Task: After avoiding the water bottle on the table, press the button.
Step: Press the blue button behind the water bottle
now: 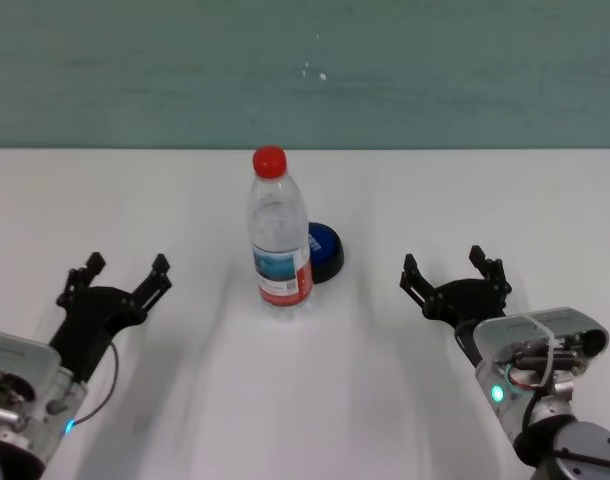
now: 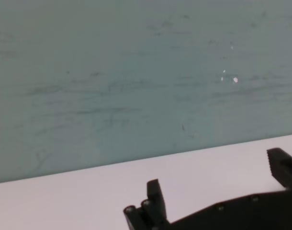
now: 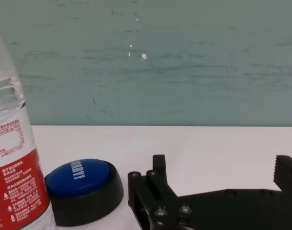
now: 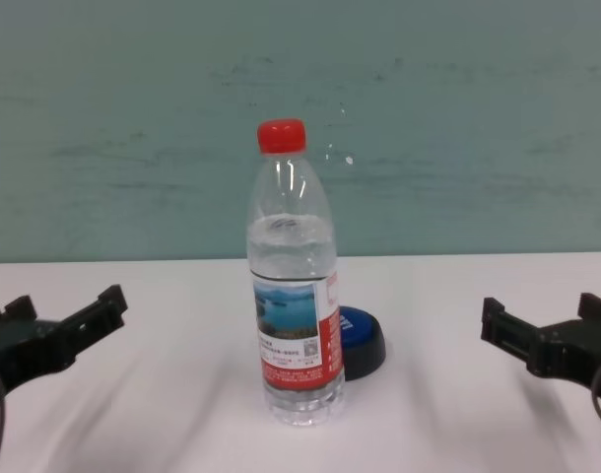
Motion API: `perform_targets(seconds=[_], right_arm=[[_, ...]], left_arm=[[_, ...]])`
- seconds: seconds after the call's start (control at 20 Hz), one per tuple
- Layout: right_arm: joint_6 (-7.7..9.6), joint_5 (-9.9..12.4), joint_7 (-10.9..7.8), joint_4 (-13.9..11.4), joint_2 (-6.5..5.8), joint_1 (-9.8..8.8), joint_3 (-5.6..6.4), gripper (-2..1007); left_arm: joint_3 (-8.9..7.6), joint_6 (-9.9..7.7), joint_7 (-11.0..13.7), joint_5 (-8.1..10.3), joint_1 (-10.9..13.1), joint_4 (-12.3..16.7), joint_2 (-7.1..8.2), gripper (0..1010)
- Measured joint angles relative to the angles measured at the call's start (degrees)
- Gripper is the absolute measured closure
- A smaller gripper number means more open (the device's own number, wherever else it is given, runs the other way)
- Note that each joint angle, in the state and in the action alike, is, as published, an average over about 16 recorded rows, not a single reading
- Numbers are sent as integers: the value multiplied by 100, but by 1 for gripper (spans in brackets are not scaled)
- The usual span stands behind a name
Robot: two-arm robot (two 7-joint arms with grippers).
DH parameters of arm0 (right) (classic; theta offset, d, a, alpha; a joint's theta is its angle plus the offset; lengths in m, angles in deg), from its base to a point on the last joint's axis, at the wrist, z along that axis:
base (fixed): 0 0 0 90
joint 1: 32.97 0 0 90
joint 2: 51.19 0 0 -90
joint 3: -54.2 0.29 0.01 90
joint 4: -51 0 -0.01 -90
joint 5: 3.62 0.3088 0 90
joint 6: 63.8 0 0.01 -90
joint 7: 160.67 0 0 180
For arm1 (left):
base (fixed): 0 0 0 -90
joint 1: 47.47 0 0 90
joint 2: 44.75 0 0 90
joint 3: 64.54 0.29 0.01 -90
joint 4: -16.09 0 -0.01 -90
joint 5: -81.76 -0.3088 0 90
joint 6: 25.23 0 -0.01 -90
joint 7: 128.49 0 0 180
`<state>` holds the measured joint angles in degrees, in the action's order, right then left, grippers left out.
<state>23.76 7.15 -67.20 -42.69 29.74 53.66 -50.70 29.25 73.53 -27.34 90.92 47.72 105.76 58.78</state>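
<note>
The flat plain white worktop spans the whole width in front of a teal wall. Near its middle stands the tall clear plastic water bottle, upright, with a red screw cap and a red, white and blue landscape label, partly filled with water. Just behind it and toward the robot's right sits the low round button, a blue domed top on a black base; in the head and chest views the bottle covers its left part, and whether the two touch cannot be told.

The right hand hovers low over the worktop on the right, its black fingers spread wide and holding nothing. The button lies to its left and slightly farther from the robot, near but apart, with the bottle just beyond the button. In the right wrist view the button shows beside the bottle's label.

The left hand hovers on the left side, well apart from the bottle, its fingers also spread and empty.
</note>
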Motion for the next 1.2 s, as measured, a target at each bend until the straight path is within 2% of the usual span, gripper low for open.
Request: perform_targets(seconds=[0.35,0.85,1.2], right_arm=[[0,0,0,0,0,0,0,1],[0,0,0,0,0,0,0,1],[0,0,0,0,0,0,0,1]], left_arm=[[-138,62,87,19,164,147,25,0],[-265,7,265,238,371,440,111,0],[-299,32,366,358,535,617,210,0]])
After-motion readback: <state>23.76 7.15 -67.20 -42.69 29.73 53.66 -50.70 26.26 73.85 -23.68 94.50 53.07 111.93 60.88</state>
